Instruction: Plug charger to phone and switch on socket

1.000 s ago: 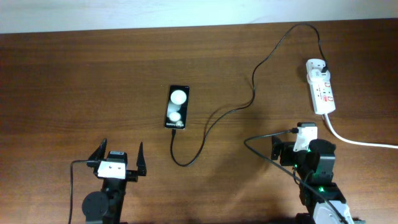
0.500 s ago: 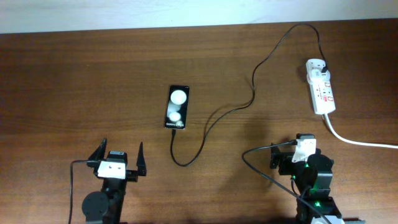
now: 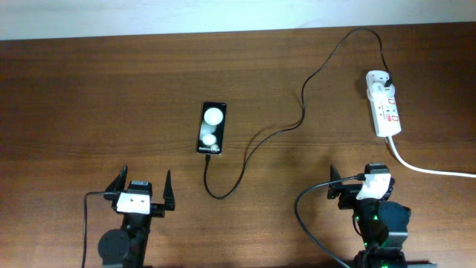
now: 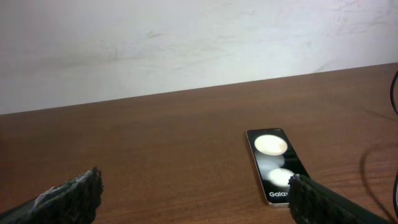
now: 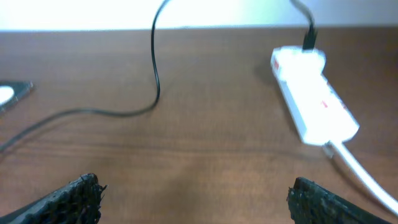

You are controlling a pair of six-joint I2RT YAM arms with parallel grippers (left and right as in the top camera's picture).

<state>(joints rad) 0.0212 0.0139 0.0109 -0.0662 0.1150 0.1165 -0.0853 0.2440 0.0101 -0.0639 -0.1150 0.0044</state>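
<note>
Overhead view, phone (image 3: 211,129): small black glossy rectangular smartphone, flat on the brown wooden table (image 3: 89,89), left of centre; long axis 12-to-6, lettered end at 6 o'clock.
charger (image 3: 301,112): long thin black wavy cable from the black plug (image 3: 387,77), looping round to the phone's 6 o'clock end; tip meets that edge, but whether it is seated I cannot tell.
socket (image 3: 384,104): white elongated power strip with red switches, far right, long axis near 12-to-6; thick white cord (image 3: 431,170) leaves toward 4 o'clock.
left gripper (image 3: 143,190): fingers spread wide, holding nothing; phone near, at its 1 o'clock.
right gripper (image 3: 360,184): fingers spread wide, holding nothing; socket at its 12-to-1 o'clock.
deciding relation: likely the right arm takes the switch, being far nearer the socket; the left suits the phone.
</note>
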